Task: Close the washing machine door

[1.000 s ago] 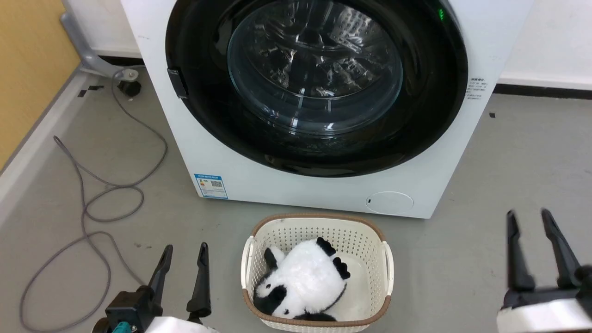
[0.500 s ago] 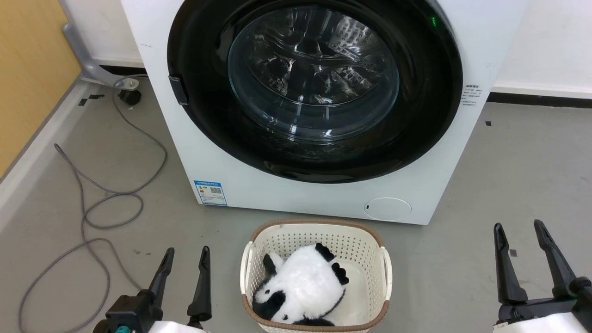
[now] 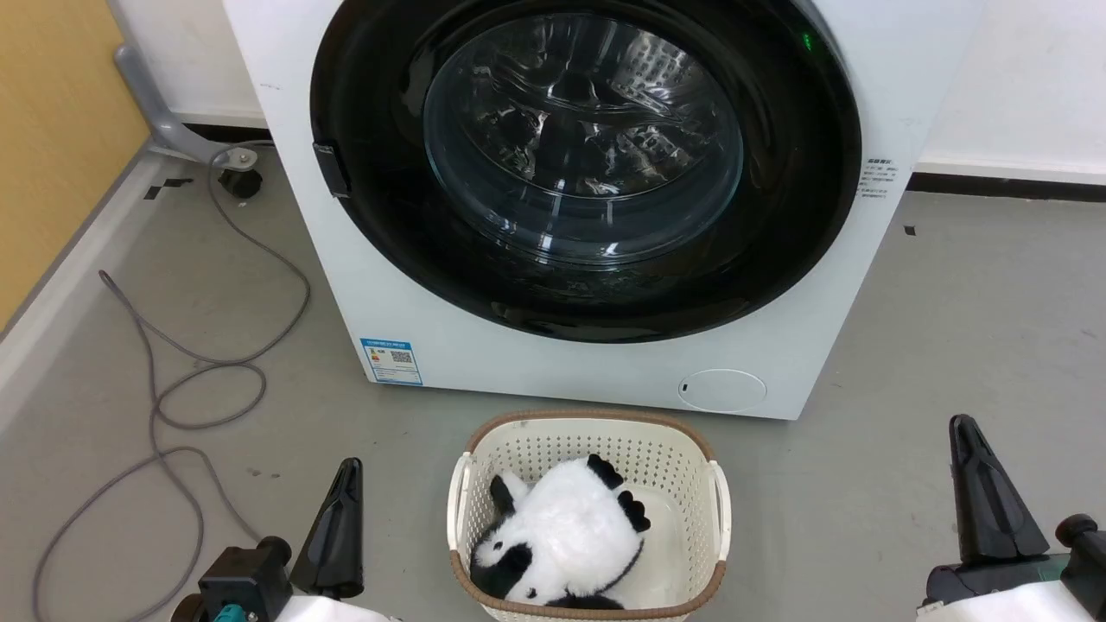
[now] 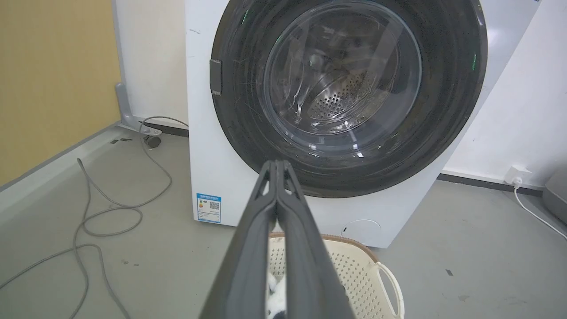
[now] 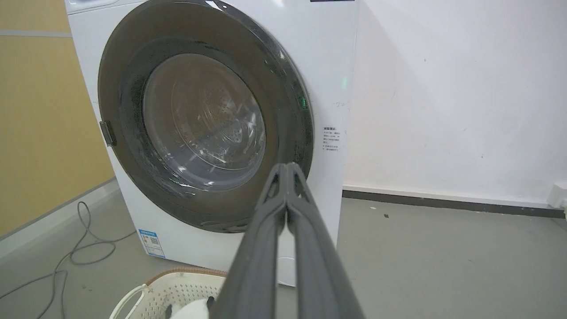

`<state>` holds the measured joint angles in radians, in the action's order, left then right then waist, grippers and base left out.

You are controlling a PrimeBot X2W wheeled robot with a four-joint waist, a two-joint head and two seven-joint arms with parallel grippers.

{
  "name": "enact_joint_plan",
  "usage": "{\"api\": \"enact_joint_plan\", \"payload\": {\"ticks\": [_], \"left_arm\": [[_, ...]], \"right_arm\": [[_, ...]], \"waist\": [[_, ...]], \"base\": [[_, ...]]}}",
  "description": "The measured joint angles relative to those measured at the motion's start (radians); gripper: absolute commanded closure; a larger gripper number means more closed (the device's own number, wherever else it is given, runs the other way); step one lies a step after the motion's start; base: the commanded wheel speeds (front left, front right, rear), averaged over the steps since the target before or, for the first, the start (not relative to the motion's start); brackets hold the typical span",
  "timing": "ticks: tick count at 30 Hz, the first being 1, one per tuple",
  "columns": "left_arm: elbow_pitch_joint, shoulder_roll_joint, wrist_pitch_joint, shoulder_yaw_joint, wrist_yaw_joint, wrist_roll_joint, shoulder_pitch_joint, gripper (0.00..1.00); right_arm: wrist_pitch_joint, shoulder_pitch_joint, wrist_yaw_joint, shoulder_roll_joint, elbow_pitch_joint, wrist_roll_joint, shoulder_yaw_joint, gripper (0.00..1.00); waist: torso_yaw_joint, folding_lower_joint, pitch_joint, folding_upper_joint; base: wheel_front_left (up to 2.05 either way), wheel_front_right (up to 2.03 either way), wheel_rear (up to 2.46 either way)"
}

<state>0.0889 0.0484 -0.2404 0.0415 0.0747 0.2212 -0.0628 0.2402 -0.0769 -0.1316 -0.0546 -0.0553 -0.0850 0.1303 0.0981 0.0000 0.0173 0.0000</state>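
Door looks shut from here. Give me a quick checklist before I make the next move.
1. The washing machine door lies flat against the washing machine front: ok.
2. Latch caught: cannot tell.
3. The left tool is shut, holds nothing and is apart from the door: ok.
4. The right tool is shut, holds nothing and is apart from the door: ok.
5. Floor ahead free: not ok, the basket with the panda plush stands between the tools, before the machine.
6. The grey cable lies on the floor to the left, apart from the left tool: ok.
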Motion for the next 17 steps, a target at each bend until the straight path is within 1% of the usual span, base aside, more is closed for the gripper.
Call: {"api": "enact_joint_plan", "payload": {"ticks": [14,17], "left_arm": [[-0.010,0.000,0.029,-0.005,-0.003,-0.027,0.001,1.00],[-0.012,0.000,0.033,-0.006,-0.010,-0.034,0.002,1.00]], "right_arm": [[-0.027,0.003,0.000,0.000,0.006,0.007,-0.013,1.00],[-0.034,0.003,0.000,0.000,0.007,0.008,-0.016,1.00]], "waist": [[-0.012,0.0000,-0.002,0.0000],[-0.014,0.0000,-0.002,0.0000]], "base": [[0.00,0.00,0.00],[0.00,0.00,0.00]]}}
